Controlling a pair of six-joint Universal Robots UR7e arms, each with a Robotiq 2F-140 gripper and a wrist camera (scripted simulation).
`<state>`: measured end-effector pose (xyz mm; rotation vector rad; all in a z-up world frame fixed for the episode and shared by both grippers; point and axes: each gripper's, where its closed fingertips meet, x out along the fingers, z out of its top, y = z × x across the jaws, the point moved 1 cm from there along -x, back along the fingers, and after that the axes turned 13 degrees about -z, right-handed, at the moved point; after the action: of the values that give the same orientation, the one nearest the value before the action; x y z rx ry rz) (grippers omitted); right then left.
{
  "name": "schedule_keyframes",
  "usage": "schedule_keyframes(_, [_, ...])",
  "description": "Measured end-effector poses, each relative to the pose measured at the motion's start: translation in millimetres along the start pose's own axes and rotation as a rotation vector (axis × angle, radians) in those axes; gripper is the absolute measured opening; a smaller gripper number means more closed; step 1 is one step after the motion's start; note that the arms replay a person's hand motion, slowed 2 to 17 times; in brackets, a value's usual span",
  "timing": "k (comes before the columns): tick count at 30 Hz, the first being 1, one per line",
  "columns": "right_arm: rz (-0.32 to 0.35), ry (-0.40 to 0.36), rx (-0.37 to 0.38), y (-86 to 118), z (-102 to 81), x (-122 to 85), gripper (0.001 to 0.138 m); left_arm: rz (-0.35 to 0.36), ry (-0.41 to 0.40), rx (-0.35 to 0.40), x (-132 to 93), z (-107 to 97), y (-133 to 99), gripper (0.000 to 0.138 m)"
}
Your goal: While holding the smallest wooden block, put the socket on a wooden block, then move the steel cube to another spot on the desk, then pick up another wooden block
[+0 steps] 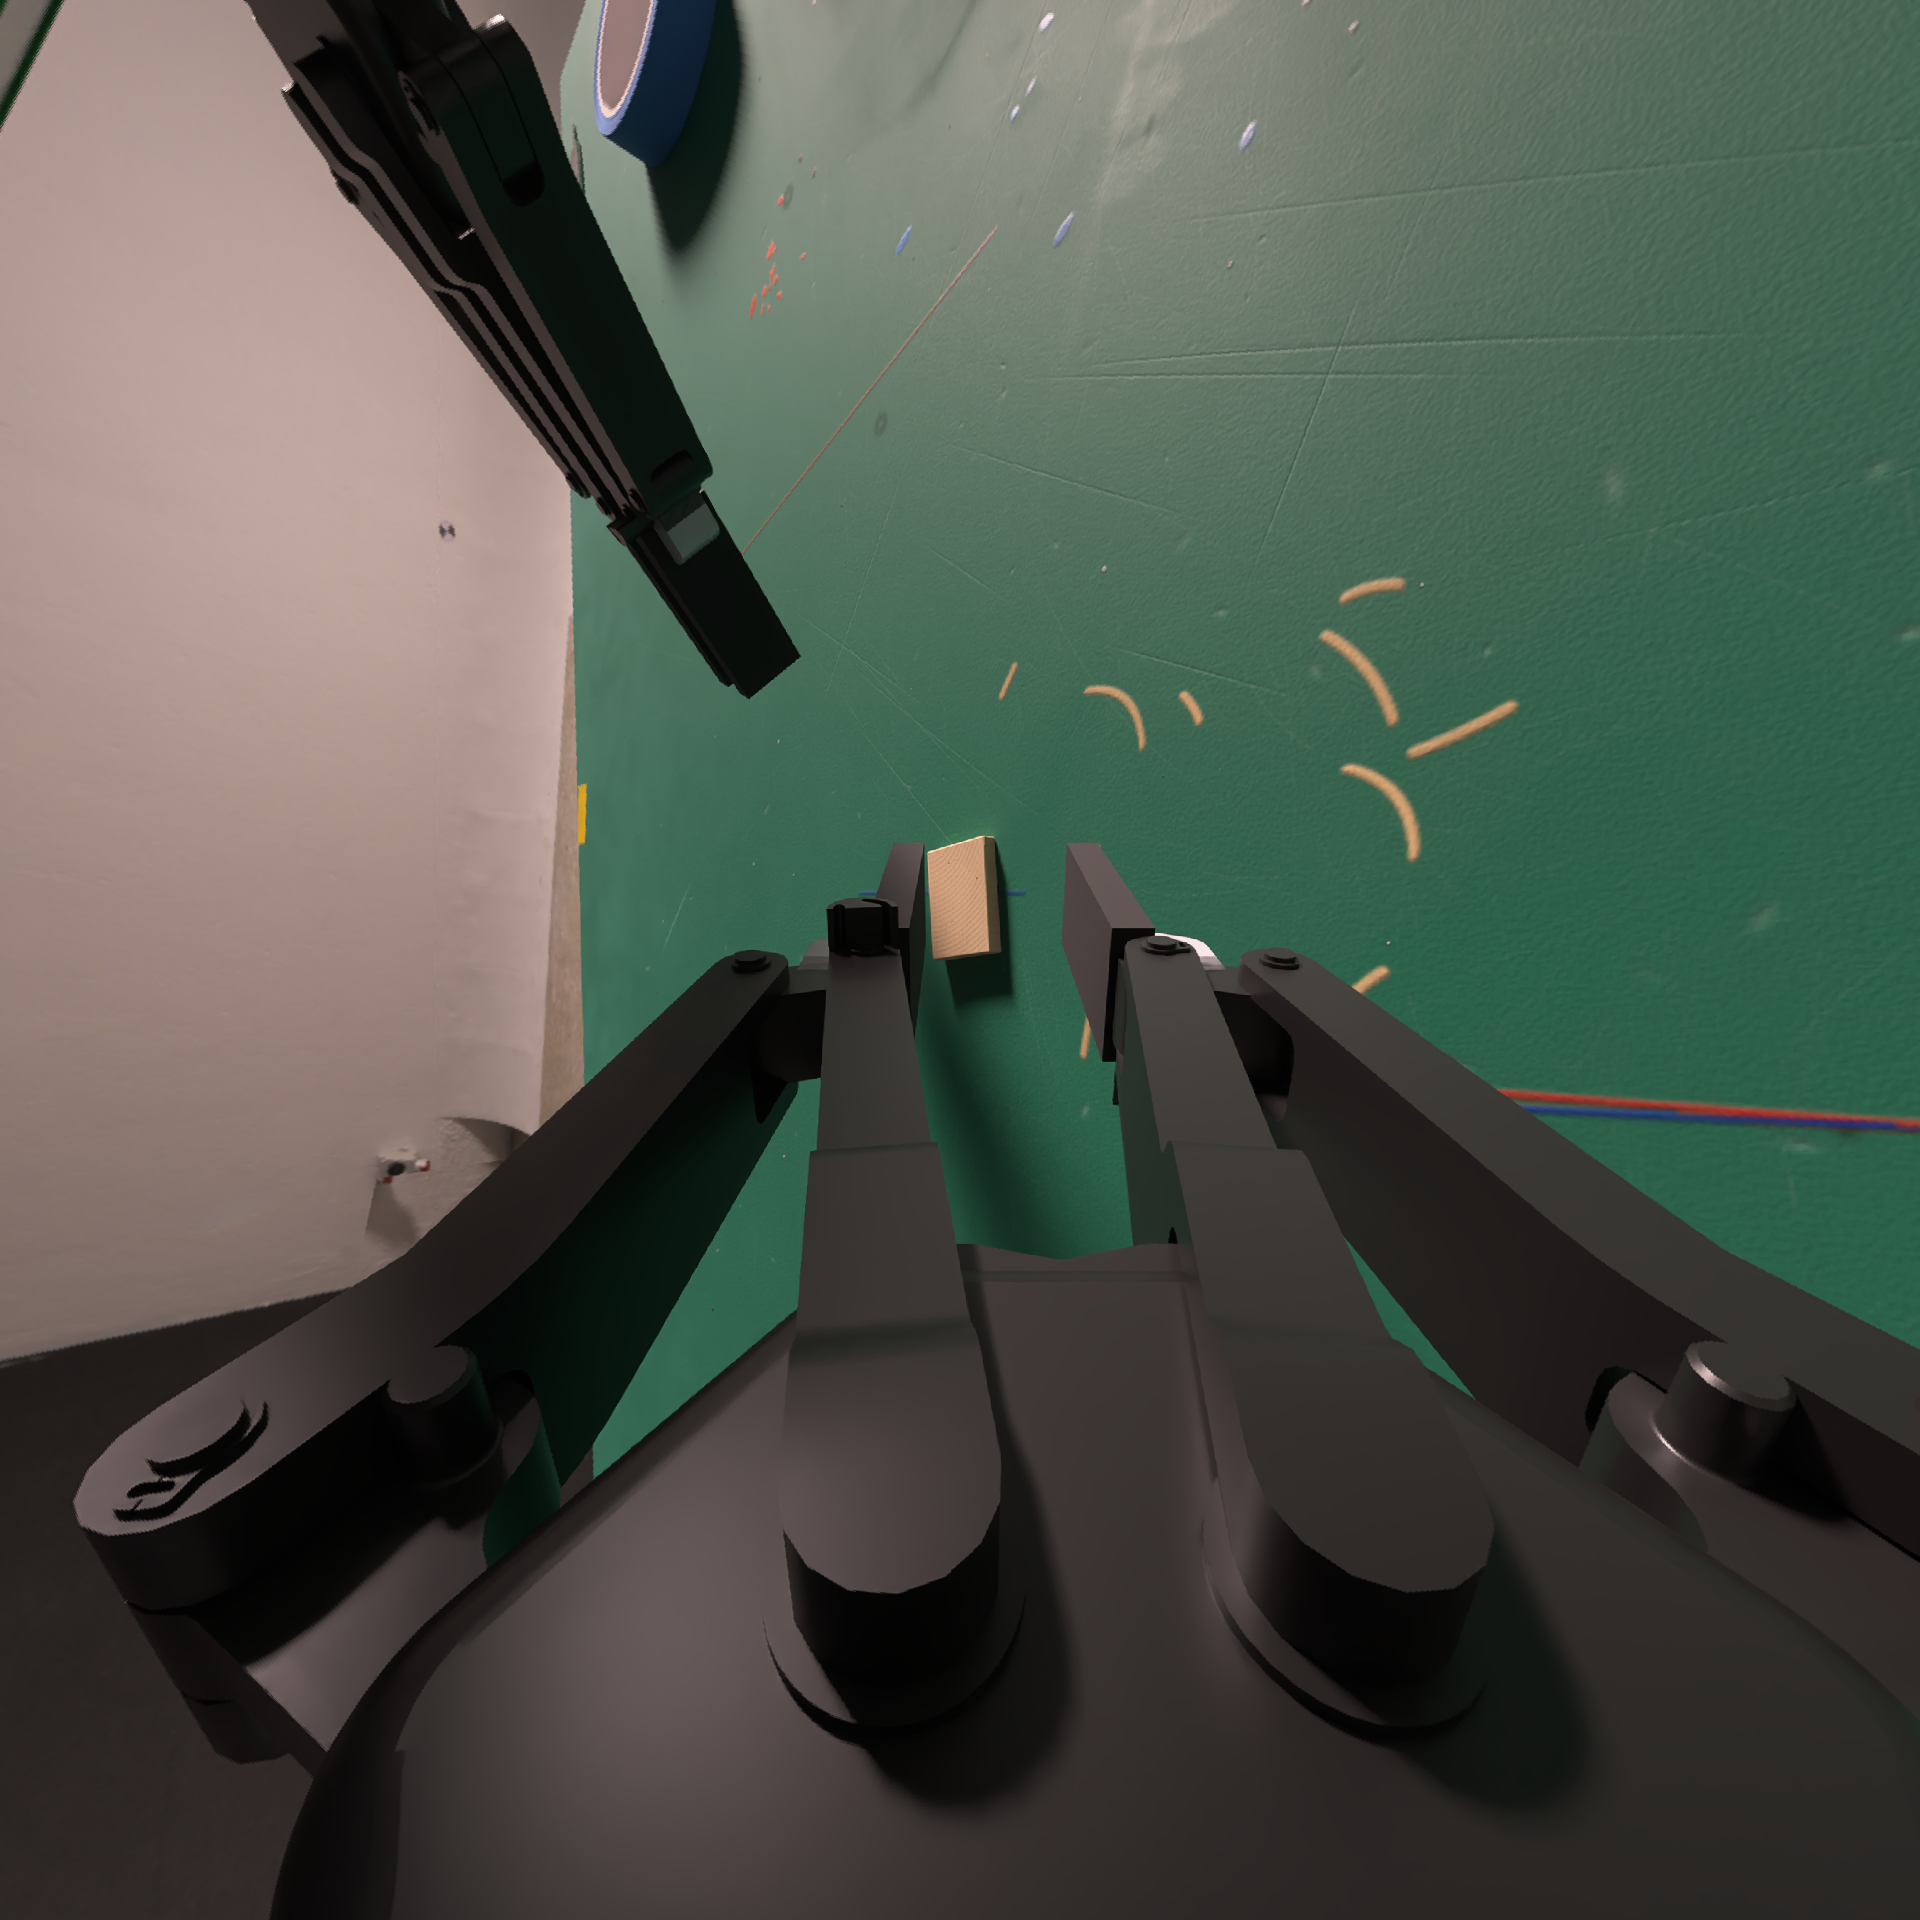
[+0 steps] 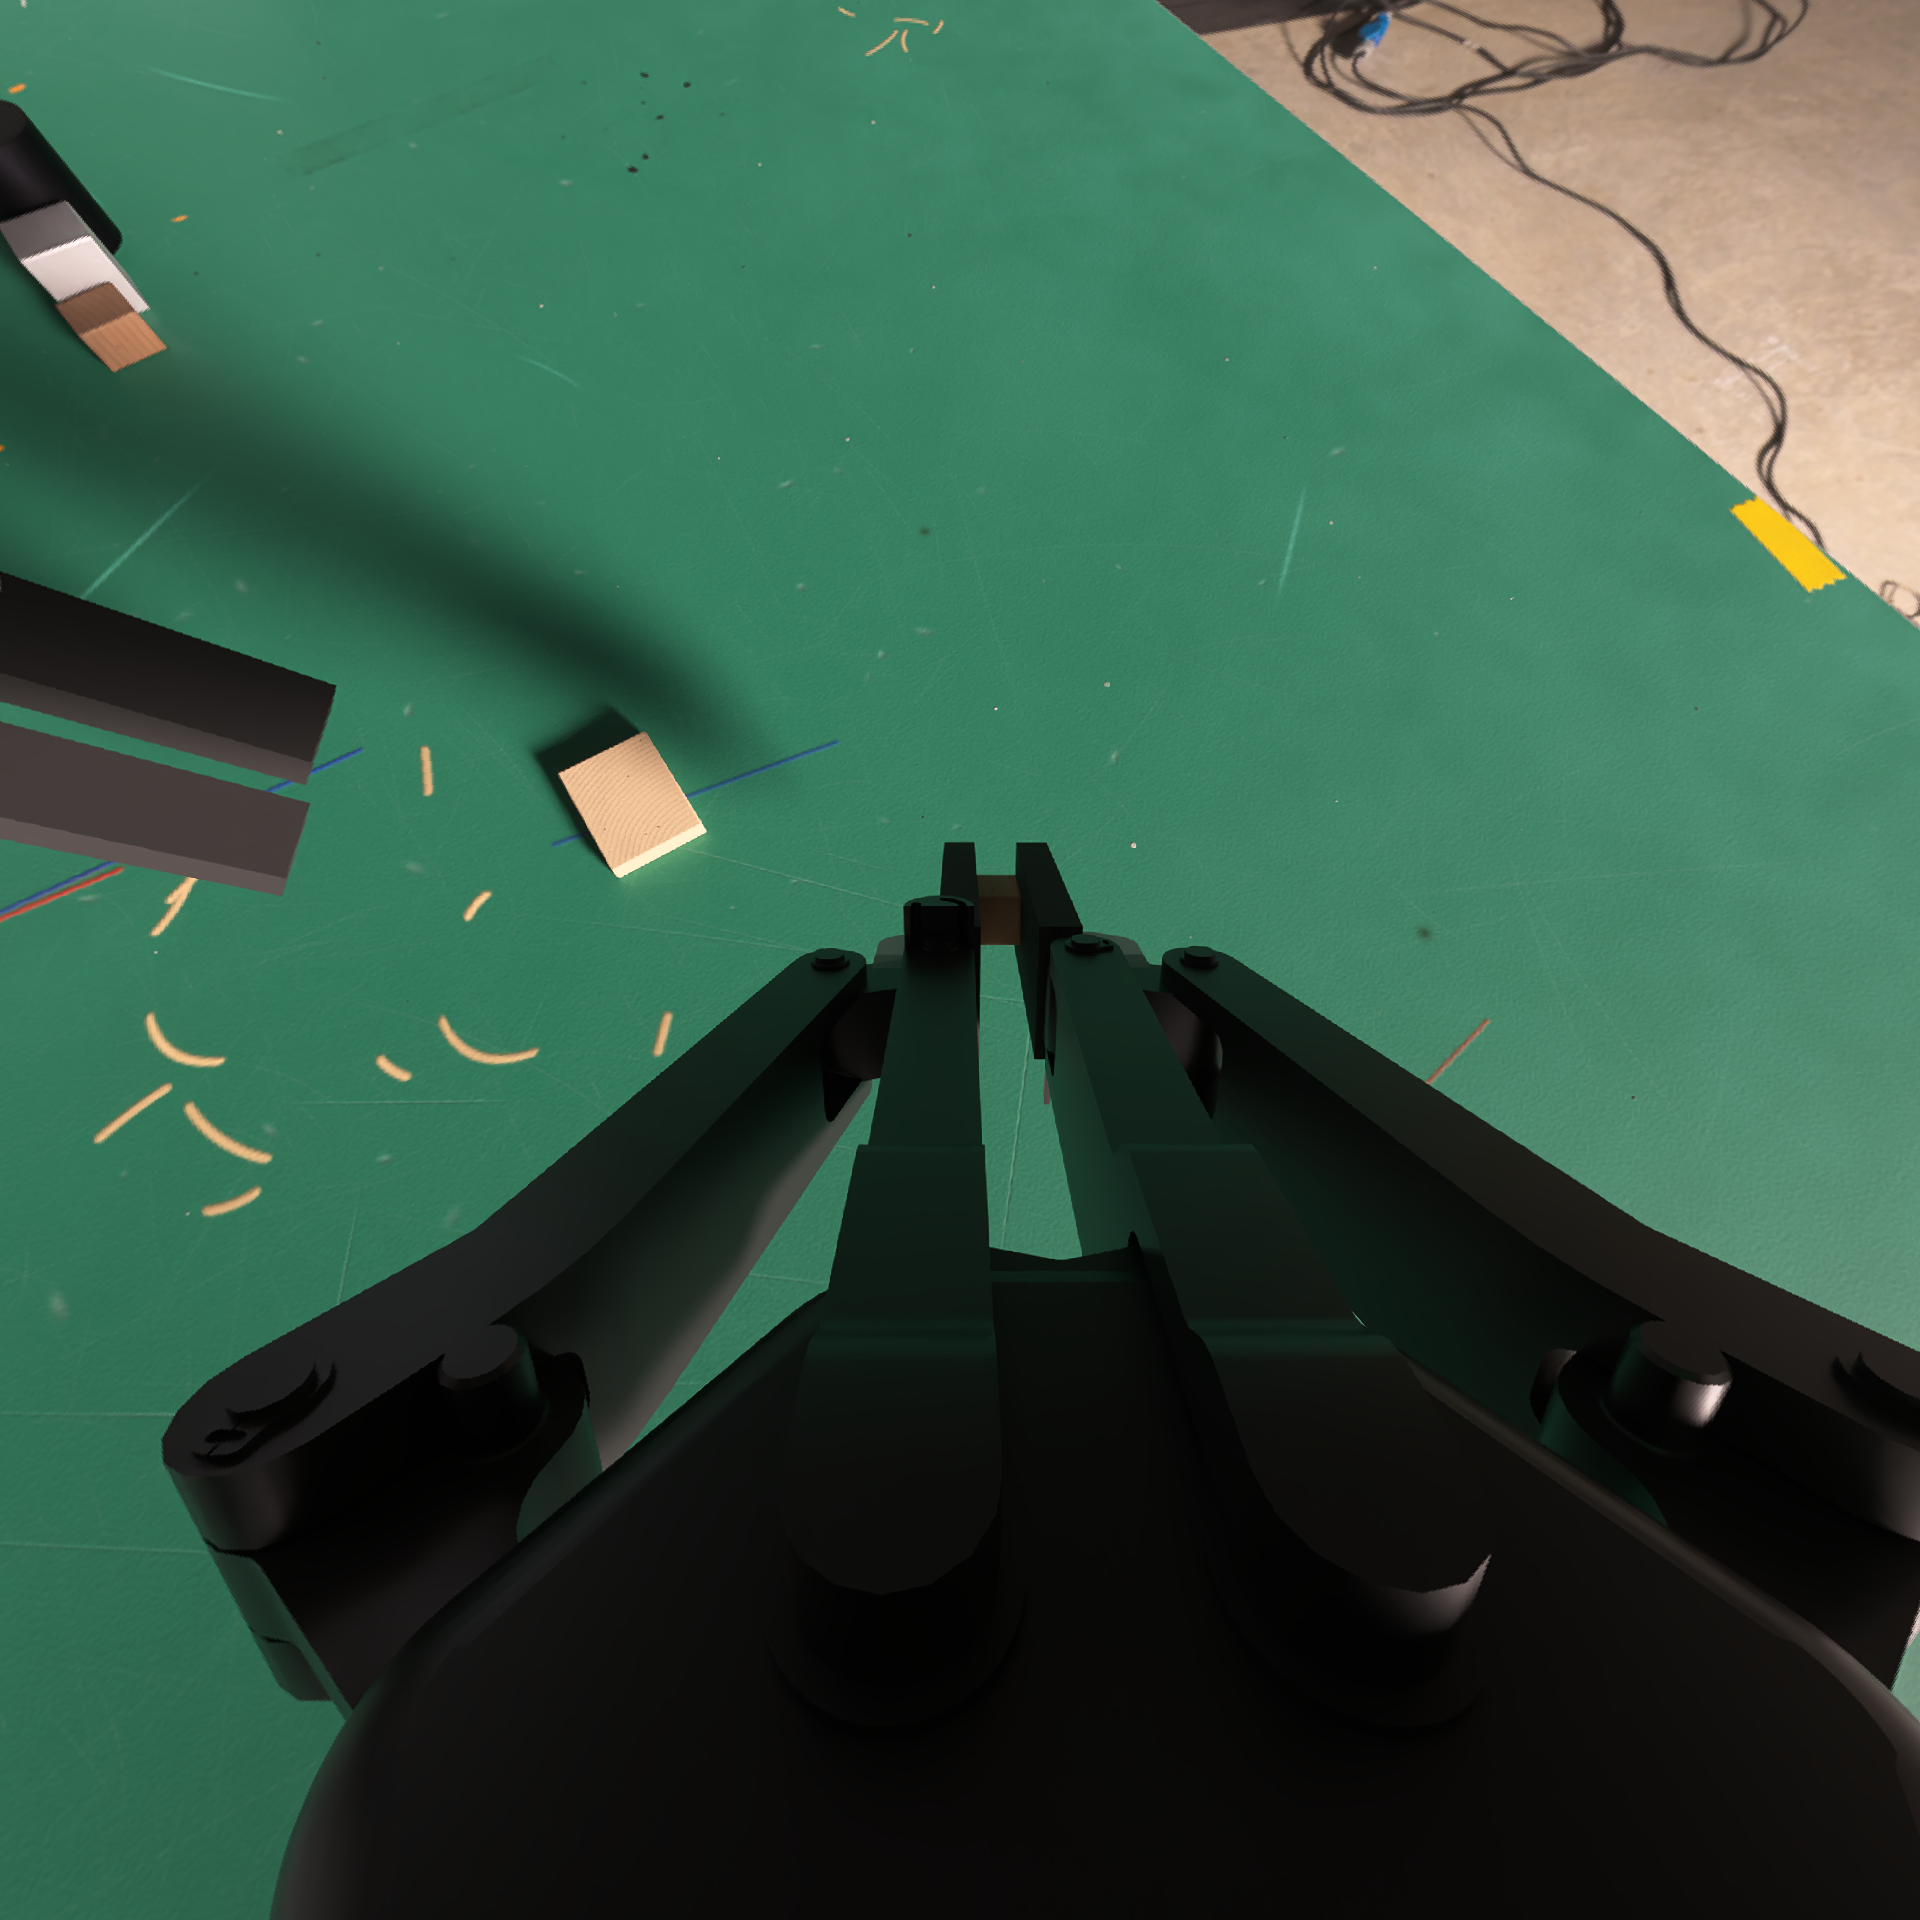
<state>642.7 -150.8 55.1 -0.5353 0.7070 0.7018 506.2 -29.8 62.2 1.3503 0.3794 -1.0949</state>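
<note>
A small wooden cube (image 2: pixel 1000 906) was clamped by the right gripper (image 2: pixel 1006 883). The left gripper (image 1: pixel 992 894) was spread apart near a flat wooden block (image 1: pixel 964 898) on the green desk (image 1: pixel 1455 364).

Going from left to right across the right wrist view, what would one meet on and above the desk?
Stacked steel cube on a brown block → left hand → pale flat block → right hand holding the small block → yellow tape at the desk edge.

Pale, fine-grained wooden block (image 2: pixel 632 802) lies on a matt, scuffed green desk (image 2: pixel 1143 468); steel cube (image 2: pixel 64 260) looks glossy.
</note>
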Motion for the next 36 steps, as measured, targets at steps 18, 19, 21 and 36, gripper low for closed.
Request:
schedule_keyframes(18, [-0.003,-0.004,0.024,-0.1,-4.2,-2.2,0.011,0.072,-0.022,-0.097,-35.3,-2.2,14.5,0.04])
schedule_keyframes(19, [-0.004,-0.005,0.025,-0.1,-4.5,-2.4,0.011,0.077,-0.021,-0.103,-38.3,-3.4,15.4,0.04])
schedule_keyframes(21, [-0.003,-0.005,0.026,-0.1,-4.9,-2.6,0.011,0.088,-0.018,-0.116,-44.5,-6.2,17.3,0.04])
schedule_keyframes(36, [0.001,-0.006,0.037,-1.4,-7.1,-3.1,0.011,0.159,0.093,-0.215,-101.0,-61.5,32.4,0.043])
